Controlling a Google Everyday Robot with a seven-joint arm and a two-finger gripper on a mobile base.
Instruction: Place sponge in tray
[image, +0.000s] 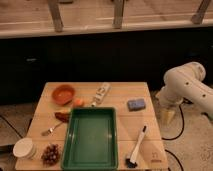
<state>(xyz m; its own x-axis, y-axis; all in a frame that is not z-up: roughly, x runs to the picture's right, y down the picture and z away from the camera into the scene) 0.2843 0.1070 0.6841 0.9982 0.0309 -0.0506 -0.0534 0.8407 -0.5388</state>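
Camera view: the gripper (168, 116) is being held just beyond the right edge of the tabletop (128, 118), its jaws standing wide and empty; the sponge (136, 104) is lying near that edge, apart from the far right corner of the tray (90, 137); a soft, light, blue-grey block, it is judged best pinched across its short sides; the tray is appearing as rigid, smooth green plastic, rimmed and round-cornered.

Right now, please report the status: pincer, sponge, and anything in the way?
Pincer open, empty, beside right edge of table. Sponge on table, right of tray, not yet placed. Nothing between sponge and tray; brush lies nearer the front.
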